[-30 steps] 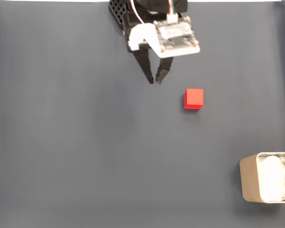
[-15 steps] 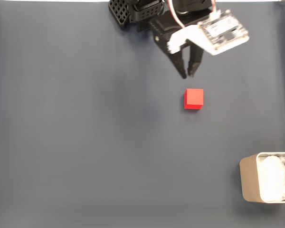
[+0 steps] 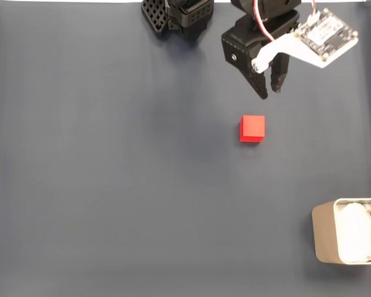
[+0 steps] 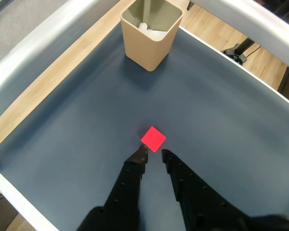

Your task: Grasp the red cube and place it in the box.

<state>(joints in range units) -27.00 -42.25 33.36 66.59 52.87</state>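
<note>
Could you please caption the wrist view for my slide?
Gripper slightly open, poised just short of the red cube, the box beyond.

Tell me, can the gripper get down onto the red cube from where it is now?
Probably yes. The gripper hangs just above the red cube in the fixed view, fingers slightly parted, with only bare mat between them; the box sits well away.

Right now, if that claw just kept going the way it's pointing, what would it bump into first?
Most likely the red cube. In the wrist view the gripper points straight at it, fingertips slightly apart and just short of it. Height is hard to judge, so it might meet the dark mat first.
</note>
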